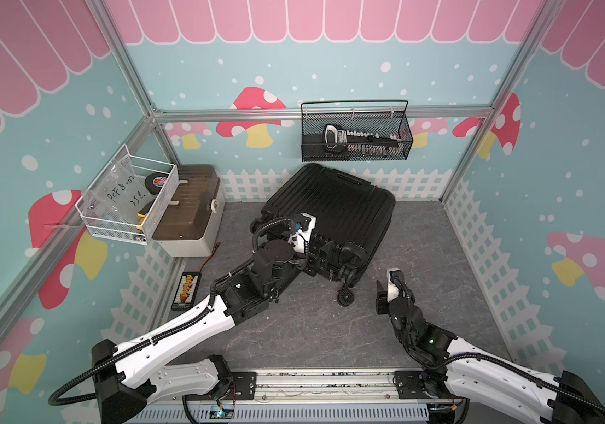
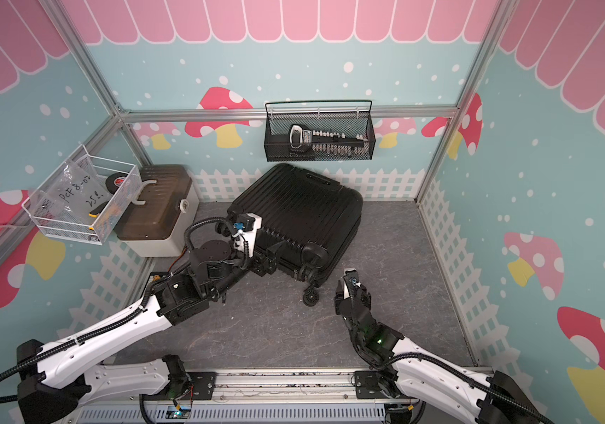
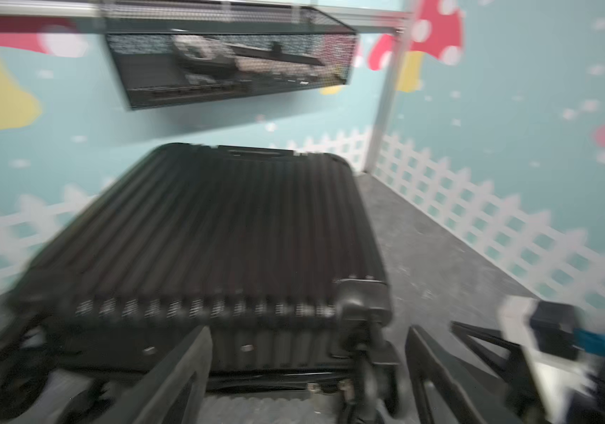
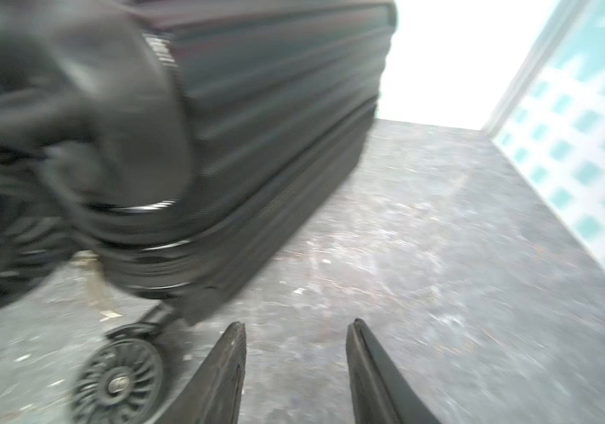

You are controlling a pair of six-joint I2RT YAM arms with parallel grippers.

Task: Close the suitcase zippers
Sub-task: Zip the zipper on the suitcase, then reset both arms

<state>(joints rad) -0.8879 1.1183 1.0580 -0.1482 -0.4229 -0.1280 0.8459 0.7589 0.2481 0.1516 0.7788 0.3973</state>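
Observation:
The black ribbed suitcase (image 1: 334, 213) (image 2: 301, 209) lies flat and askew on the grey floor, wheels toward me. One wheel (image 1: 345, 296) (image 4: 117, 381) sticks out at its near corner. My left gripper (image 3: 306, 345) (image 1: 317, 257) is open at the wheel end, with nothing gripped. The zippers show as a dark seam (image 4: 286, 198) (image 3: 275, 381) between the shell halves; the pulls are too blurred to make out. My right gripper (image 4: 296, 325) (image 1: 385, 284) is open over bare floor, just right of the protruding wheel.
A beige box with a brown lid (image 1: 190, 216) stands at the back left under a white wire basket (image 1: 128, 198). A black mesh basket (image 1: 356, 132) hangs on the back wall above the suitcase. A small black connector tray (image 1: 187, 286) lies by the left wall.

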